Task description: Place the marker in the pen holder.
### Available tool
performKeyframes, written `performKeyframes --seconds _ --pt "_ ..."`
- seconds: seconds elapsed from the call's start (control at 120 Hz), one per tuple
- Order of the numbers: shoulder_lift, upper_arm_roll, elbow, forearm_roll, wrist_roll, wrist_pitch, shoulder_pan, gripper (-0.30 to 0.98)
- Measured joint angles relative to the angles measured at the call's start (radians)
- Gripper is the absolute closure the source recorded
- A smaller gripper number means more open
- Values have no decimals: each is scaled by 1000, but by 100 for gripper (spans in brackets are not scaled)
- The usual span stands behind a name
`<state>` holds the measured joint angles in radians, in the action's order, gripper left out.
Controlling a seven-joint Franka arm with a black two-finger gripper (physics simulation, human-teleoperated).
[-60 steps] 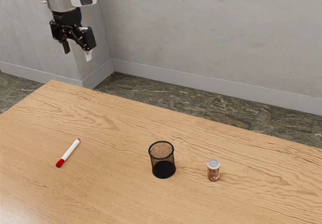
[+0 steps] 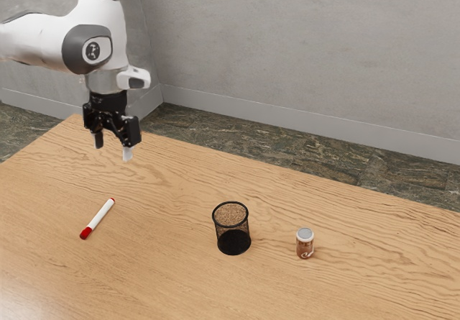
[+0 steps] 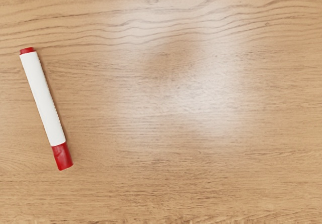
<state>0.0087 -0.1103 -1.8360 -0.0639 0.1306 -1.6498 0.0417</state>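
My gripper (image 2: pixel 113 152) hangs above the table at the exterior view's upper left, its two fingers apart with nothing between them. Below it and nearer the camera, a white marker (image 2: pixel 99 216) with a red cap and red end lies flat on the wood. The wrist view also has the marker (image 3: pixel 43 100), off to one side of the hand. A black mesh pen holder (image 2: pixel 232 228) stands upright near the middle of the exterior view, apart from the marker.
A small brown and white can (image 2: pixel 305 244) stands on the wooden table (image 2: pixel 165 277), on the pen holder's side toward the exterior view's right. A grey wall rises behind the table's far edge.
My gripper has come down toward the table and a little toward the exterior view's right. Marker, pen holder and can have stayed where they were.
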Motion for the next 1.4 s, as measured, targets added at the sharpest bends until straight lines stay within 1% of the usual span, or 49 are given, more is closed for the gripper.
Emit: performKeyframes --seconds 0.092,0.158,0.242,0.367,0.45,0.5,0.567,0.767,0.967,1.042,1.133,1.267,1.4 --pt "1 -54 -257 7 -2 -164 35 0" --pt "26 -90 -343 19 1 -277 51 0" --pt "62 -105 -368 28 4 -387 5 0" --pt "94 -120 -370 72 16 -501 -126 0" --pt "182 -120 -313 93 24 -553 -133 0" --pt "224 -119 -278 96 30 -576 -121 0" --pt "246 -118 -263 99 43 -598 -114 0" --pt "263 -125 -313 103 76 -658 -123 1" --pt "289 -126 -310 98 100 -697 -125 14" --pt "322 -126 -268 95 107 -708 -124 17" --pt "340 -126 -234 93 115 -718 -125 19" --pt "345 -127 -227 98 123 -725 -127 22" --pt "343 -154 -234 124 124 -727 -127 24"
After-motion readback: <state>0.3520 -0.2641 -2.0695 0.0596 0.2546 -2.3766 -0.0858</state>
